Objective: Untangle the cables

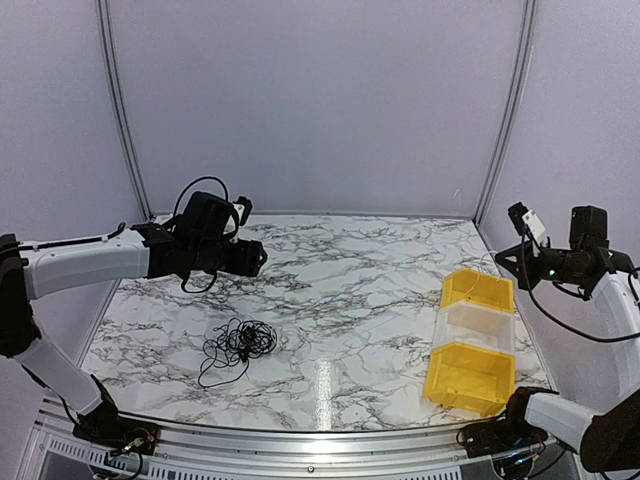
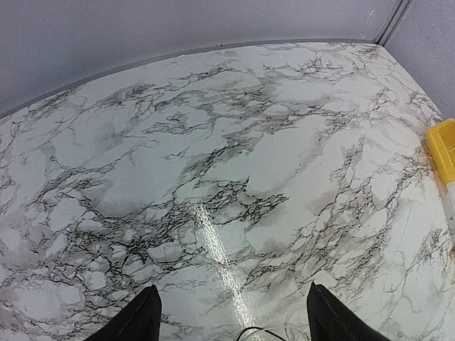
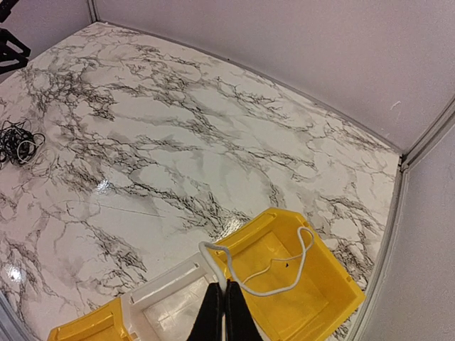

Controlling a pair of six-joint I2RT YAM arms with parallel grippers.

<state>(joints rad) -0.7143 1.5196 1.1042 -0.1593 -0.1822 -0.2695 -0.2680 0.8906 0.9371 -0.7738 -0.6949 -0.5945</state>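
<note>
The cables (image 1: 238,345) lie as a small dark wiry tangle on the marble table, near its front left; in the right wrist view the same tangle (image 3: 18,145) shows at the far left. My left gripper (image 1: 252,258) hovers above and behind it, open (image 2: 233,302), with only a black loop of wire (image 2: 264,332) showing at the bottom edge between its fingers. My right gripper (image 3: 225,295) is shut on a thin white cable (image 3: 288,280), which hangs in a loop over the far yellow bin (image 3: 341,298).
Three bins stand in a row at the table's right: a yellow bin (image 1: 478,290), a clear white one (image 1: 478,328) and another yellow one (image 1: 465,378). Grey walls close off the back and sides. The right arm (image 1: 590,262) is raised over the right edge.
</note>
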